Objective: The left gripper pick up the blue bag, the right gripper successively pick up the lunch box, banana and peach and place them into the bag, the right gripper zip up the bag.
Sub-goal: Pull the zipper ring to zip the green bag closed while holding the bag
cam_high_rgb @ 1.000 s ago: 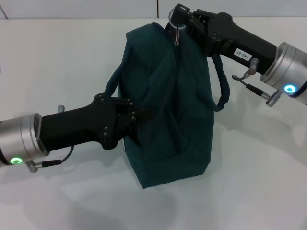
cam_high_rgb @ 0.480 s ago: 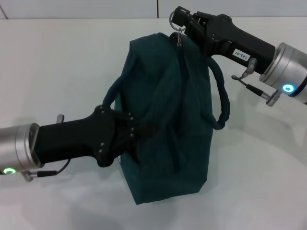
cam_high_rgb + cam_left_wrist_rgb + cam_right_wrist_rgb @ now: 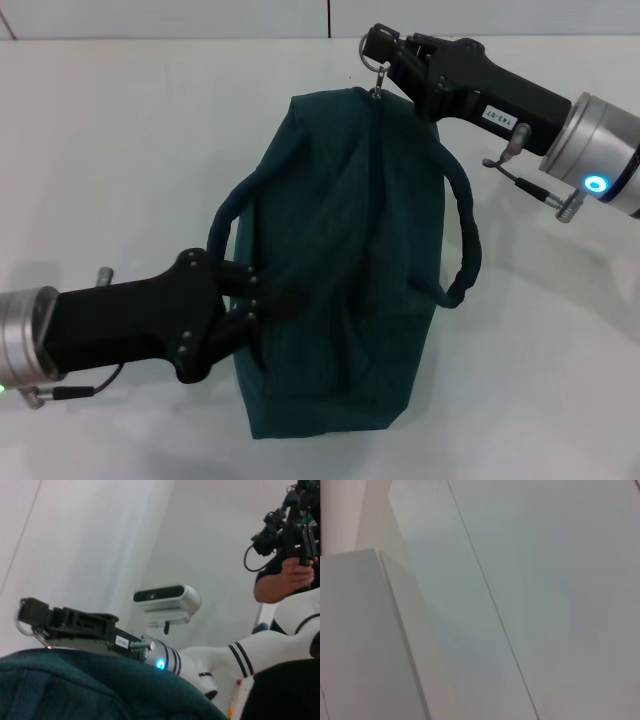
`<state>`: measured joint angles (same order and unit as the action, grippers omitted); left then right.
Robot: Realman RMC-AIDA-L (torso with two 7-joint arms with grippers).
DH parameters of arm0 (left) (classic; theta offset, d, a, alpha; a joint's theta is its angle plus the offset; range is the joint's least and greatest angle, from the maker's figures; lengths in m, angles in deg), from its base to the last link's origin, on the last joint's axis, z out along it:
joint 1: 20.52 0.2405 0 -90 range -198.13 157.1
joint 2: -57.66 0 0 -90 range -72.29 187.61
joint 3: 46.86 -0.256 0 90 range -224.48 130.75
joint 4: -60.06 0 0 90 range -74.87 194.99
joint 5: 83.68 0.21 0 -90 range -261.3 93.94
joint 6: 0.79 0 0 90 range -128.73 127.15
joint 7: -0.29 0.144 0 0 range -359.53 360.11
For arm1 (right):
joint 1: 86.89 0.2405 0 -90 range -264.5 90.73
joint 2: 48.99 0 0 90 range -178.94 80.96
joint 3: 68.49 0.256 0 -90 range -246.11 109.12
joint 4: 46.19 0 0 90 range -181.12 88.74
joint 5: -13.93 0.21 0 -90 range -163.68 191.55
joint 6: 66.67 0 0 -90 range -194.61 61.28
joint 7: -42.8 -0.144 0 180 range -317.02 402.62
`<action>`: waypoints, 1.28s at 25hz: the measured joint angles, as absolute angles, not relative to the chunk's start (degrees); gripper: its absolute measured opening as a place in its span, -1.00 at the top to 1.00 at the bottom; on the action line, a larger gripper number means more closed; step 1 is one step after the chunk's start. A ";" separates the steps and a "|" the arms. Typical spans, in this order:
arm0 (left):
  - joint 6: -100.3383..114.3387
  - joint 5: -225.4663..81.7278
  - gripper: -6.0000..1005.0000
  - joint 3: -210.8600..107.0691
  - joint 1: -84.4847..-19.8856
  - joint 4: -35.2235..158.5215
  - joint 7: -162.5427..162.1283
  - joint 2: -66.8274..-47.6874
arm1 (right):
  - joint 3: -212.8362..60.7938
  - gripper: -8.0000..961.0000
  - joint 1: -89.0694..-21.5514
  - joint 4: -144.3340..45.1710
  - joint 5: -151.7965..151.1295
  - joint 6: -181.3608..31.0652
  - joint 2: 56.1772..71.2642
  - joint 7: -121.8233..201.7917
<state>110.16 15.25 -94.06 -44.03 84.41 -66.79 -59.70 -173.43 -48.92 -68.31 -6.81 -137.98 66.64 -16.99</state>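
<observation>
Zipping in progress by the look of it: right gripper [image 3: 378, 52] up at the far top end of the blue bag [image 3: 340, 260], fingers pinched on the ring zipper pull [image 3: 374, 60], the ring dangling just off the bag's upper corner. Holding things steady at the near side, left gripper [image 3: 262, 300], fingers clamped into the bag's fabric at mid-height, close to where one padded loop handle [image 3: 225, 215] arches out; second handle [image 3: 465, 240] drooping down the opposite side. Bag resting on the white table [image 3: 120, 130], leaning and stretched long between the two arms, zipper seam running down its middle and seemingly closed for most of its visible length. No sign of lunch box, banana or peach anywhere outside, so presumably tucked in already, though not confirmable from here. From the left wrist view, same right gripper [image 3: 32, 620] seen beyond the teal fabric, ring hanging at its tip. Risks now: ring slipping free if pulled at an angle to the track; fabric or foil lining snagging in the slider; left hold sliding on soft cloth under tension, letting the bag slump and the track buckle; pulling too hard at the stop, dragging the whole bag across the table.
</observation>
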 joint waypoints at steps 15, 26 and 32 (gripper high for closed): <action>101.67 12.84 0.77 -80.21 -39.48 84.44 -66.27 -60.50 | -172.09 0.80 -54.61 -68.32 -6.23 -148.26 67.02 -21.95; 101.18 11.12 0.39 -73.75 -39.69 84.28 -60.65 -61.99 | -171.86 0.79 -54.20 -67.65 -6.18 -148.37 66.93 -23.37; 101.55 12.86 -0.11 -75.64 -43.98 95.63 -75.39 -61.35 | -171.49 0.79 -54.11 -67.63 -6.18 -147.53 66.76 -23.42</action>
<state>101.55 12.86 -75.64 -43.98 95.63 -75.39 -61.35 -171.49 -54.11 -67.63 -6.18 -147.53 66.76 -23.42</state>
